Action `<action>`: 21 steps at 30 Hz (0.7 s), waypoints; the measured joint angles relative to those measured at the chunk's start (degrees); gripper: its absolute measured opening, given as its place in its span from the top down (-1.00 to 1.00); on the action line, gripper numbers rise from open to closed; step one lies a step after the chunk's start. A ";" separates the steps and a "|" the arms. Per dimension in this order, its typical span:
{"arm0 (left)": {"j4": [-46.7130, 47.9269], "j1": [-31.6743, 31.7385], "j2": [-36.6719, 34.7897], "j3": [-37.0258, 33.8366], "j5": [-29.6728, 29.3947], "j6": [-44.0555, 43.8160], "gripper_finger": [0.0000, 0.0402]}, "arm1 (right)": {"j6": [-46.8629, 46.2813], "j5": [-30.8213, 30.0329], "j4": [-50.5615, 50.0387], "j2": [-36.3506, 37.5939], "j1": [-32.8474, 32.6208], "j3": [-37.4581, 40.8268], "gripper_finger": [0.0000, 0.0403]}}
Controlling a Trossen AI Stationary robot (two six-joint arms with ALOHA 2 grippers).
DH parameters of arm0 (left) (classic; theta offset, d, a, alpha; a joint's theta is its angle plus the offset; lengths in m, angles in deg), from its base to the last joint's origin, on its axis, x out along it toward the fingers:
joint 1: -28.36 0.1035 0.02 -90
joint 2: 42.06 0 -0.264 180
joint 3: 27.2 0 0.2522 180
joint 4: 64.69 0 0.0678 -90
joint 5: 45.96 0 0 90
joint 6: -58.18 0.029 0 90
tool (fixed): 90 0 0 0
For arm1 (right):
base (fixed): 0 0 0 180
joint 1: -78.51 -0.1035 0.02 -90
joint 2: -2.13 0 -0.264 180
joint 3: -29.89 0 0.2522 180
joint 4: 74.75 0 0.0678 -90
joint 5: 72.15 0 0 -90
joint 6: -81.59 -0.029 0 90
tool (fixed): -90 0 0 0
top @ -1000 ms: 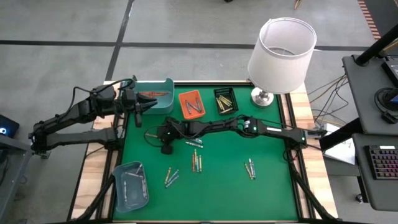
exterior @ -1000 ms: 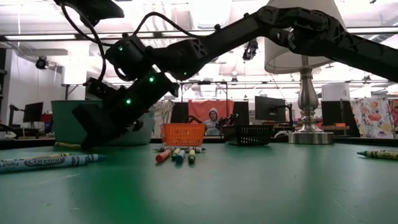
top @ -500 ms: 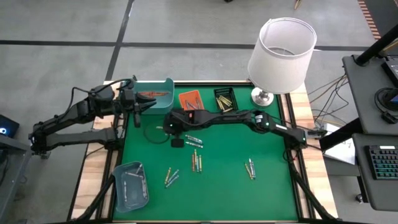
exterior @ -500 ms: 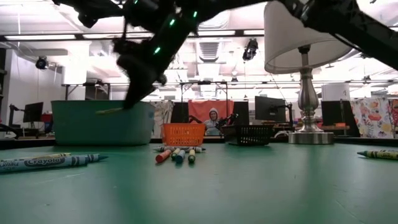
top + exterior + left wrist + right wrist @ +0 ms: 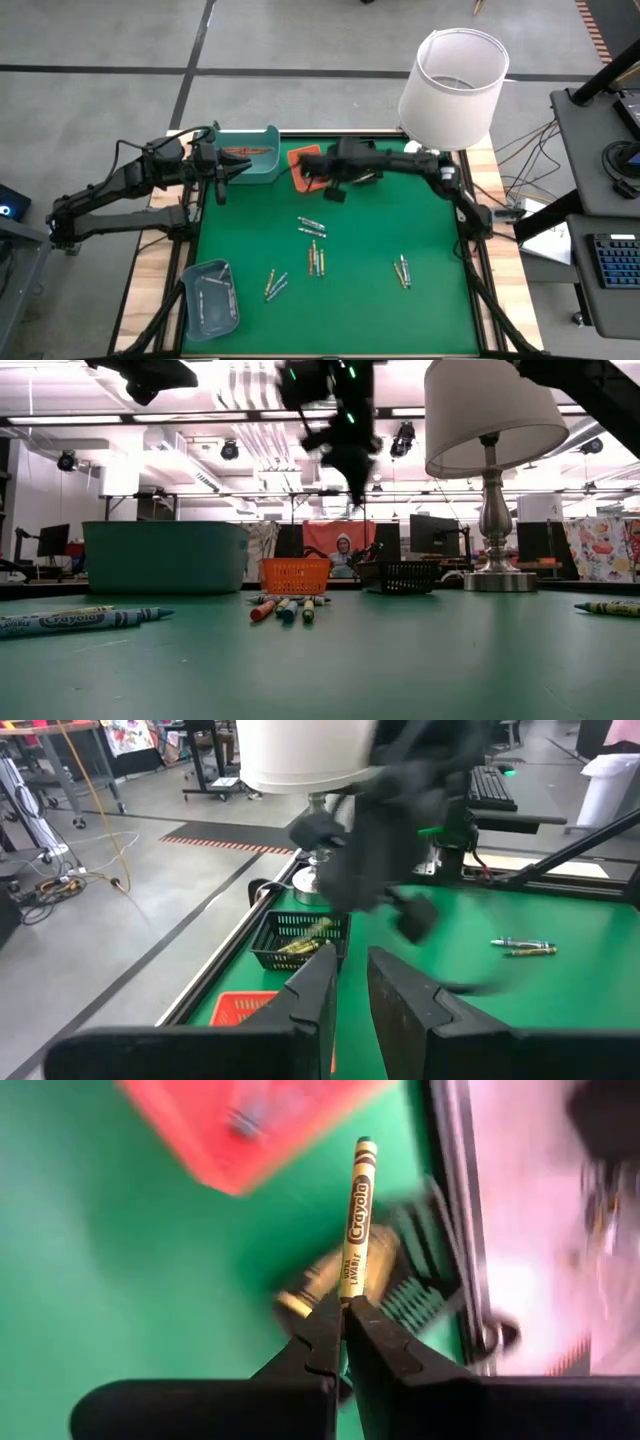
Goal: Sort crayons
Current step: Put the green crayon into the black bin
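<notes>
My right gripper (image 5: 325,183) hangs high over the green mat, beside the orange tray (image 5: 305,166) and the black tray (image 5: 362,160). It is shut on a yellow-green crayon (image 5: 355,1220). My left gripper (image 5: 228,170) waits at the teal tray (image 5: 250,155) at the far left, empty, its fingers (image 5: 315,988) a narrow gap apart. Loose crayons lie flat on the mat in small groups (image 5: 311,228), (image 5: 316,260), (image 5: 275,285), (image 5: 403,270). The teal tray holds red crayons, and the black tray holds yellow ones. My right gripper pinches one end of the yellow-green crayon (image 5: 348,1292) between its two fingertips. The crayon sticks straight out past the fingertips, in line with the fingers. It is lifted clear, above the mat and the trays.
A lamp with a white shade (image 5: 455,85) stands at the far right corner, its base (image 5: 423,155) next to the black tray. A grey-blue tray (image 5: 210,298) with silvery crayons sits at the near left corner. Two crayons lie close to the low camera (image 5: 70,622).
My right gripper has risen from the mat's left middle and gone toward the far and right edges, up to the orange and black trays. It stays shut on the yellow-green crayon, which it has carried clear of the mat.
</notes>
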 joint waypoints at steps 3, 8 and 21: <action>-0.16 0.00 0.19 0.00 0.02 -0.91 0.78 | -3.23 -0.82 1.96 2.83 5.58 7.93 0.96; -0.21 0.00 0.30 0.00 0.09 -3.32 0.78 | -4.84 -0.78 14.38 6.70 13.70 22.11 0.96; -0.15 -0.01 1.29 0.00 0.81 -15.44 0.78 | -2.49 0.02 25.15 10.37 15.19 32.25 0.82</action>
